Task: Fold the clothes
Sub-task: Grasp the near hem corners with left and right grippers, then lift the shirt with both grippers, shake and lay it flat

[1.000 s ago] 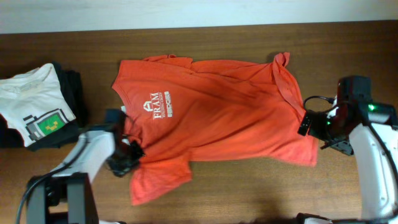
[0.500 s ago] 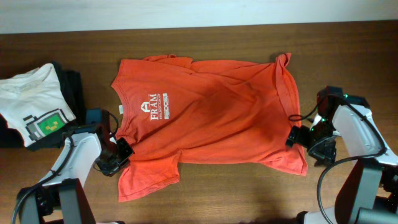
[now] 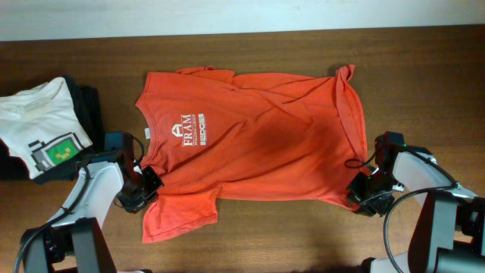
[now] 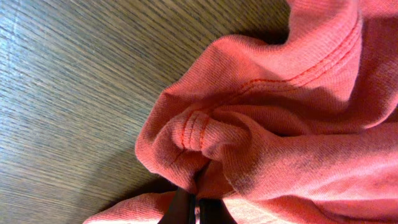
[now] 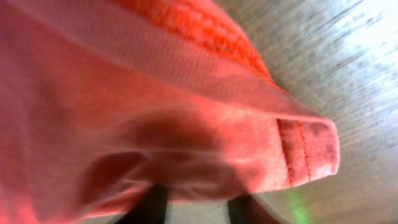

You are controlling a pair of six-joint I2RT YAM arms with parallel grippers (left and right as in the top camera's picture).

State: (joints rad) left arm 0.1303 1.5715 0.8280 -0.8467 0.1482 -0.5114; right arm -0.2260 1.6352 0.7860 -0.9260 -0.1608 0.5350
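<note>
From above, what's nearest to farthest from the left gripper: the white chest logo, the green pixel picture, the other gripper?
1. White chest logo, on the orange T-shirt, just up-right of the left gripper.
2. Green pixel picture, off to the left.
3. Right gripper, at the shirt's far corner.

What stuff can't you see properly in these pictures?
- Left gripper tips: left wrist view, buried in the bunched orange T-shirt and cut by the bottom edge.
- Right gripper: right wrist view, blurred, at the cloth's edge.
- Black garments: overhead, mostly under the white T-shirt.
- Small print under the logo: overhead, too small.
</note>
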